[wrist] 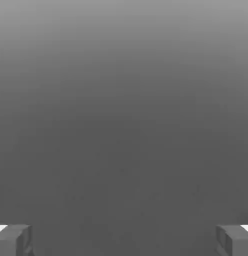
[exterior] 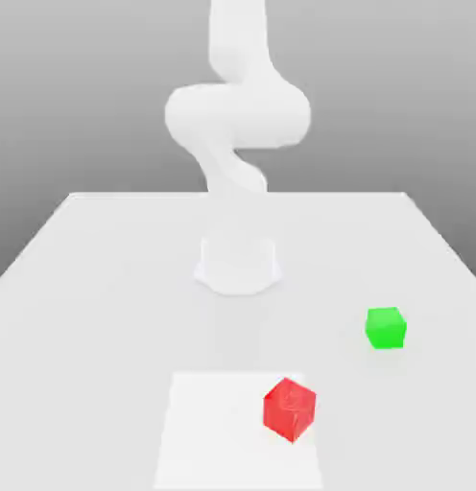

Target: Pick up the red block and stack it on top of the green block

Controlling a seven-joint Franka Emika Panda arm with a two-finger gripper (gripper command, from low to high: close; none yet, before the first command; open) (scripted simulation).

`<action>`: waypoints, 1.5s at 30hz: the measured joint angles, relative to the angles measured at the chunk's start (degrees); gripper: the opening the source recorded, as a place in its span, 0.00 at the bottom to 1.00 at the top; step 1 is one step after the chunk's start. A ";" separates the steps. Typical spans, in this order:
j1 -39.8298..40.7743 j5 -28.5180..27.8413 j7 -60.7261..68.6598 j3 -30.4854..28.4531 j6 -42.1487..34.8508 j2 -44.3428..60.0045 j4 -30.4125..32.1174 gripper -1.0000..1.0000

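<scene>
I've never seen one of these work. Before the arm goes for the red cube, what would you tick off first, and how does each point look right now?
1. Red block free to grab, nothing on top: ok.
2. Green block top bare, ready to receive it: ok.
3. Blocks apart, leaving room for fingers: ok.
4. Gripper open, with nothing between its fingertips: ok.
5. Gripper lined up over the red block: not ok; the hand view shows grey background, no block.
6. Both blocks resting flat on the table: ok.
</scene>
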State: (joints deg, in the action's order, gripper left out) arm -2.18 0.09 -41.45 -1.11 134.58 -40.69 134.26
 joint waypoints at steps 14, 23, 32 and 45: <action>-10.29 1.60 25.90 -4.23 16.03 29.56 14.11 0.50; -12.03 1.56 37.78 -3.00 27.58 48.16 20.21 0.50; -10.72 3.01 39.01 -1.37 34.07 56.00 19.20 0.00; -23.36 4.42 49.26 3.25 21.77 36.52 26.35 0.00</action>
State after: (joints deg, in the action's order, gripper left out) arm -25.54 4.51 7.81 2.14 156.36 -4.17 160.61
